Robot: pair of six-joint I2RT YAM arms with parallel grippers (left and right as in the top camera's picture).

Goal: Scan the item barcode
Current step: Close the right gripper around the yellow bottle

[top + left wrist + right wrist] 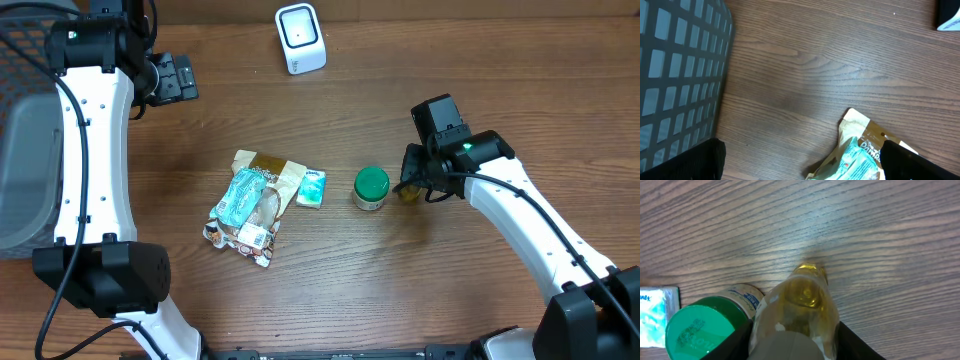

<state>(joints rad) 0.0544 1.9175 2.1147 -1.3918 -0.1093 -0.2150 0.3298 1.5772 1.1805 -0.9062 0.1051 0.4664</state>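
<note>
A small clear bottle of yellow liquid [801, 297] with a grey cap lies between the fingers of my right gripper [792, 342]; both fingers press on its sides. From overhead only a yellow bit of the bottle [409, 191] shows under the right gripper [410, 184], just right of a green-lidded jar [371, 186]. No barcode shows on it. The white scanner [300, 38] stands at the back centre. My left gripper [172, 78] hangs open at the back left, holding nothing; its fingers [685, 162] frame bare wood.
The green-lidded jar [700, 330] stands just left of the bottle. A tissue pack [311, 187] and crumpled snack bags [250, 205] lie left of it; the bags [860, 150] also reach into the left wrist view. A dark mesh basket [25, 130] fills the left edge.
</note>
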